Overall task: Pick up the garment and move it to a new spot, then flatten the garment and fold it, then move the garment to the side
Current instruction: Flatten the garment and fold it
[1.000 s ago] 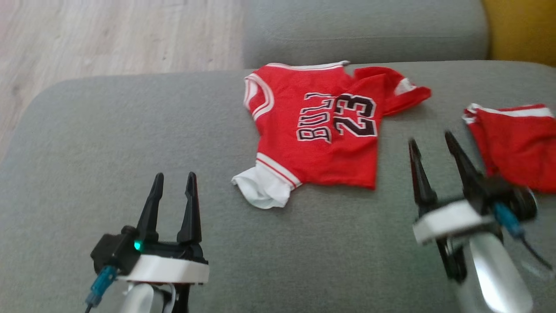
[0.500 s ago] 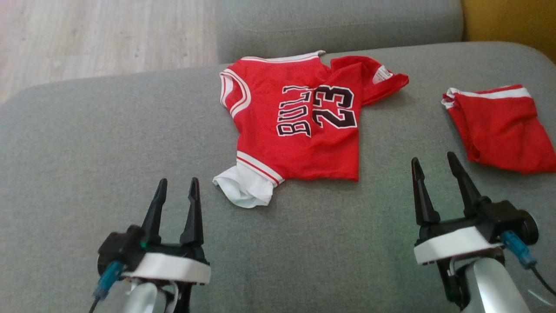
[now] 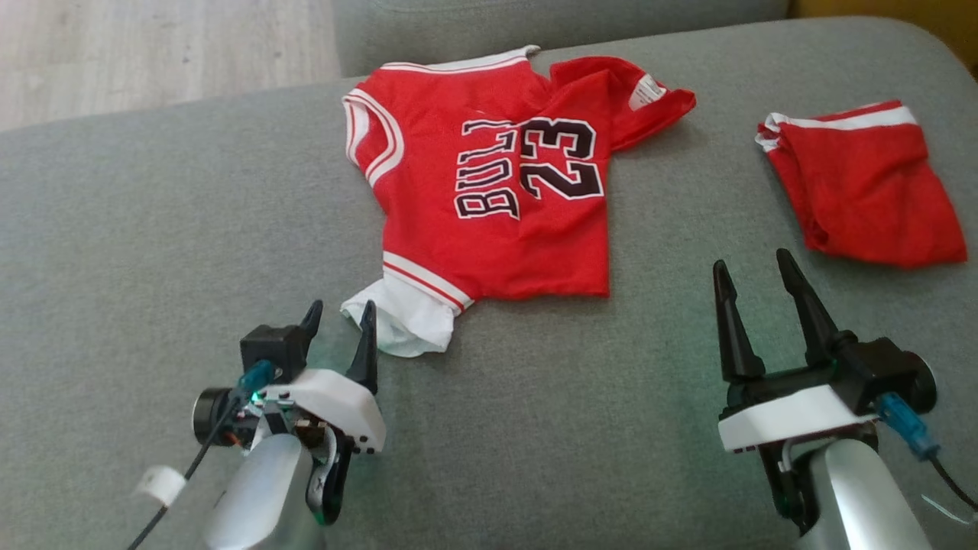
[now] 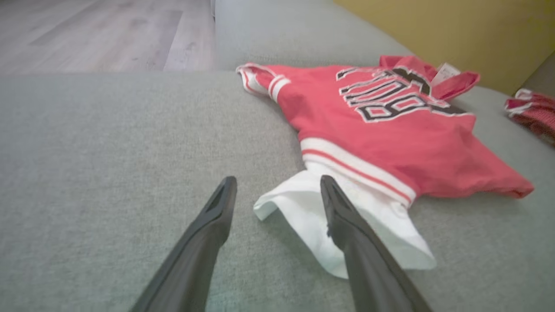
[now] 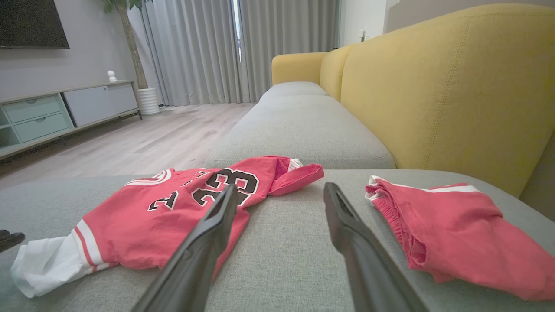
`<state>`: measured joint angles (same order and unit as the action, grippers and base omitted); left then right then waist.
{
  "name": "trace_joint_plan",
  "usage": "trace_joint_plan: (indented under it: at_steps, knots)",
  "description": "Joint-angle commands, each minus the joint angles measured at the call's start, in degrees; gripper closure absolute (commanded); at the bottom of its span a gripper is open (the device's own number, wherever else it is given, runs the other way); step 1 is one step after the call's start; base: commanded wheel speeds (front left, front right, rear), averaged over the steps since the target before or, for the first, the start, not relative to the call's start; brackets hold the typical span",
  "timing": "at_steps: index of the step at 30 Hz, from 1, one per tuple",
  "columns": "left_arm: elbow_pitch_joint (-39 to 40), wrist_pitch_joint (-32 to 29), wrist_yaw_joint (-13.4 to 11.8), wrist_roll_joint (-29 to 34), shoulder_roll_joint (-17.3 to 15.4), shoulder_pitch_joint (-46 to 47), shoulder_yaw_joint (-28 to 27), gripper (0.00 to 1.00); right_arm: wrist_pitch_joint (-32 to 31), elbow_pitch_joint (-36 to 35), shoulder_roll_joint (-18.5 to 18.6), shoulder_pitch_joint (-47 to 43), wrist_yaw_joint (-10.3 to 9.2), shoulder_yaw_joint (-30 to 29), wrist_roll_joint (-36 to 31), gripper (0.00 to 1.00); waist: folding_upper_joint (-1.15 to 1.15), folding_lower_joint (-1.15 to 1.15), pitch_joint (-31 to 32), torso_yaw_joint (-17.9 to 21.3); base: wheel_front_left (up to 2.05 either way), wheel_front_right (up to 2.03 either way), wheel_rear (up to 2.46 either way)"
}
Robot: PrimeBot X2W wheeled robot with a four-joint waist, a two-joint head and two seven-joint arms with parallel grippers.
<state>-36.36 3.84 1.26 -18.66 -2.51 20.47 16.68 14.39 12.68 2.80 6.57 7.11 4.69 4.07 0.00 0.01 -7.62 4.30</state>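
The garment is a red jersey [image 3: 489, 183] printed "BULL 23", lying rumpled on the grey sofa seat [image 3: 153, 229]. One white sleeve [image 3: 405, 325] sticks out toward me. My left gripper [image 3: 341, 321] is open and tilted down, its fingertips right at the sleeve's left edge. In the left wrist view the sleeve [image 4: 295, 208] lies between and under the open left gripper [image 4: 277, 182], with the jersey [image 4: 390, 143] behind. My right gripper [image 3: 752, 263] is open and empty, hovering right of the jersey's hem. From the right wrist, the jersey [image 5: 164, 216] shows left of the right gripper [image 5: 281, 187].
Folded red shorts [image 3: 863, 191] with a white band lie at the right of the seat, also seen as shorts [image 5: 451, 225] near my right fingers. A yellow backrest [image 5: 433, 86] rises behind them. Wooden floor [image 3: 153, 46] lies beyond the seat's far left edge.
The head camera has shifted, sliding the scene up and left. My left gripper has reached forward and tipped down to the white sleeve. The right gripper has stayed open and nearly still.
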Motion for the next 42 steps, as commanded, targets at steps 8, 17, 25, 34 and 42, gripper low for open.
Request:
trace_joint_plan:
  at_steps: [8, 17, 25, 34, 42]
  knots:
    - [-5.0, -1.6, -2.2, 0.7, -1.1, 6.0, -1.5, 0.0, 0.6, -2.2, 0.1, 3.2, 0.37, 1.9, 1.1, 0.0, 0.0, -0.01, -1.4, 1.7, 0.0, 0.0, 0.0]
    - [-9.7, -4.7, -1.9, 0.5, -1.4, 7.0, -0.3, 1.0, 0.6, -2.3, 0.1, 3.5, 0.37, 1.8, 1.7, 0.0, 0.0, -0.01, -1.6, 2.5, 0.0, 0.0, 0.0]
    - [-8.2, 1.1, -2.6, -0.3, -1.6, 7.5, -1.5, 1.0, 0.6, -2.3, 0.1, 3.5, 0.37, 1.6, 1.8, 0.0, 0.0, -0.01, -0.8, 2.0, 0.0, 0.0, 0.0]
    - [0.0, 11.0, -5.2, -2.2, -3.6, 8.6, -8.5, 1.0, 0.6, -2.3, 0.1, 3.2, 0.37, 1.9, 1.5, 0.0, 0.0, -0.01, -0.2, 0.0, 0.0, 0.0, 0.0]
    - [16.7, 11.1, -7.5, 1.7, -4.6, 3.8, -19.2, 1.0, 0.6, -2.2, 0.1, 3.3, 0.37, 2.5, 1.5, 0.0, 0.0, -0.01, -0.4, -1.2, 0.0, 0.0, 0.0]
